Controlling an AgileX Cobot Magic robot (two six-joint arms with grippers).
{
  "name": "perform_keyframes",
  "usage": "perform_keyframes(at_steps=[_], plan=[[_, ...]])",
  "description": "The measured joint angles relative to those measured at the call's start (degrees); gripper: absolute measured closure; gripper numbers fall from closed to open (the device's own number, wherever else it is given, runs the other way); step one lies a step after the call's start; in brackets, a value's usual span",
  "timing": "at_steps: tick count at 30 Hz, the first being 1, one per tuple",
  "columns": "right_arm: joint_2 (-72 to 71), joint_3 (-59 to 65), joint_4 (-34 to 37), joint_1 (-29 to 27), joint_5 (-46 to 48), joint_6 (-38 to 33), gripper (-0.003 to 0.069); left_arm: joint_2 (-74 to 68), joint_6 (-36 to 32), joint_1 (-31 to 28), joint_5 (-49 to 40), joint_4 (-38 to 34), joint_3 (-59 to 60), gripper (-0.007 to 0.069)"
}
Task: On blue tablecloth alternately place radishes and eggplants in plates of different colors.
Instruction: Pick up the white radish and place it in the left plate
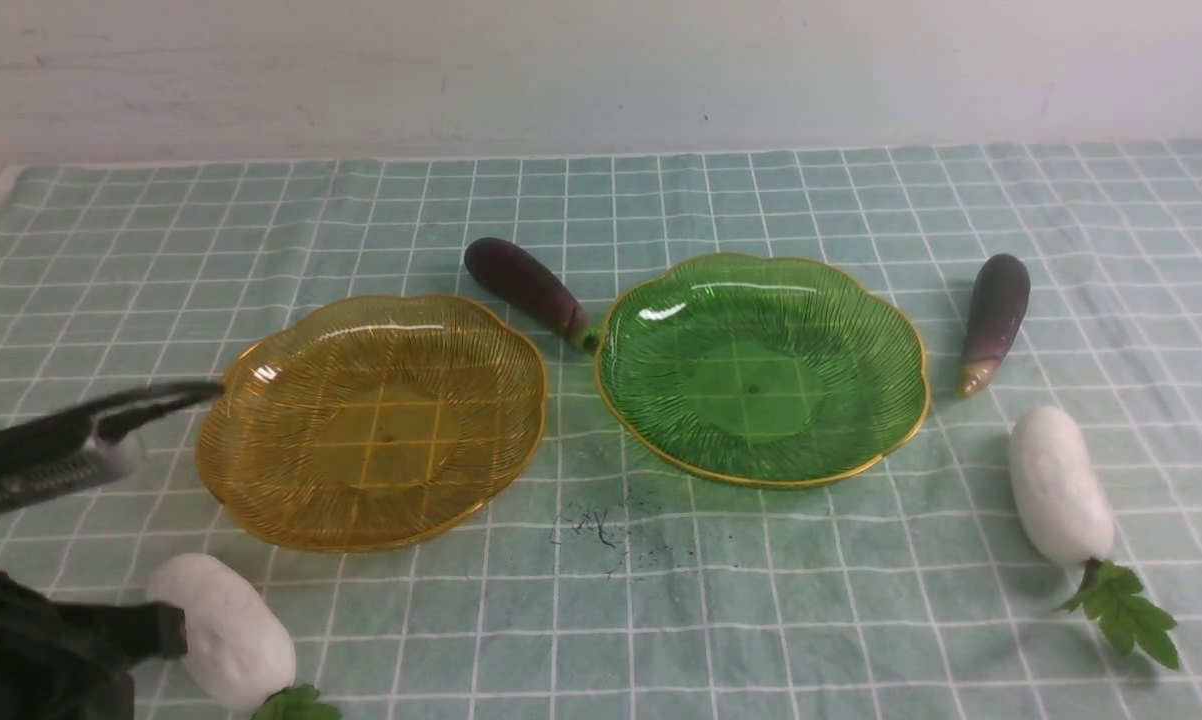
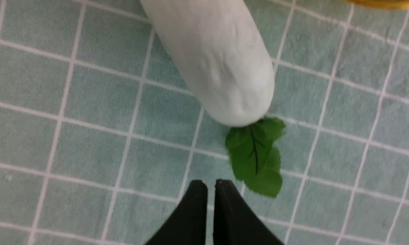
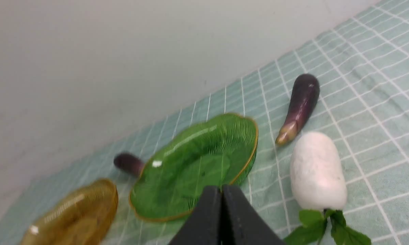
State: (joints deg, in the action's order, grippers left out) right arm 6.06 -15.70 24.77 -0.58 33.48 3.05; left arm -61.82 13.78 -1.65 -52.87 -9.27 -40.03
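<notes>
On the pale teal, white-gridded tablecloth [image 1: 761, 600] stand two translucent ribbed dishes: the amber-yellow plate [image 1: 371, 430] on my left, the bright green plate [image 1: 761, 370] on my right. All the vegetables lie outside them. One slim dark purple eggplant [image 1: 526, 285] lies between the far rims; the other eggplant [image 1: 996, 310] and a plump white leafy radish [image 1: 1056, 485] lie right of the green plate. My left gripper [image 2: 211, 185] is clenched on nothing just beside the second radish [image 1: 226, 630] and its leaves. My right gripper [image 3: 221, 190] is pinched closed too, with nothing in it.
</notes>
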Motion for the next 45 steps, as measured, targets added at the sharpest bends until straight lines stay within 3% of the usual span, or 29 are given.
perform_keyframes(at_steps=[6,12,16,17,19,20,22,26,31,36,45], plan=[[12.3,-13.4,2.0,0.2,13.3,-12.4,0.0673,-7.3,-1.4,-3.5,4.5,-5.3,-2.7,0.0608],[16.9,-17.3,3.4,0.3,15.9,-18.2,0.0673,-13.3,-6.5,-3.7,7.2,-8.9,-3.3,0.0531],[17.3,-17.4,3.6,0.3,16.4,-18.9,0.0673,-16.1,-8.1,-3.7,9.3,-9.3,-3.4,0.0393],[17.3,-17.4,3.6,0.3,16.4,-19.0,0.0673,-17.2,-8.4,-3.7,9.9,-9.9,-3.4,0.0316],[17.3,-17.4,3.6,0.3,16.4,-19.1,0.0673,-18.1,-8.5,-3.7,10.1,-10.7,-3.4,0.0249],[17.3,-17.4,3.6,0.3,16.4,-19.1,0.0673,-19.3,-8.6,-3.7,10.2,-12.0,-3.4,0.0166],[17.3,-17.4,3.6,0.3,16.4,-19.2,0.0673,-20.7,-8.6,-3.7,10.3,-13.5,-3.4,0.0080],[17.3,-17.4,3.7,0.3,16.3,-19.2,0.0673,-23.2,-8.6,-3.7,11.4,-14.4,-3.5,0.0000],[19.0,-17.5,5.7,0.3,16.9,-18.5,0.0673,-27.1,-8.6,-3.7,12.8,-14.6,-3.5,0.0004],[27.3,-17.9,5.4,0.3,23.4,-18.0,0.0673,-30.2,-9.7,-3.7,12.4,-14.4,-3.7,0.0141],[39.6,-25.9,-0.2,0.3,31.1,-17.6,0.0673,-23.9,-9.9,-3.8,5.1,-4.4,-4.1,0.0139]])
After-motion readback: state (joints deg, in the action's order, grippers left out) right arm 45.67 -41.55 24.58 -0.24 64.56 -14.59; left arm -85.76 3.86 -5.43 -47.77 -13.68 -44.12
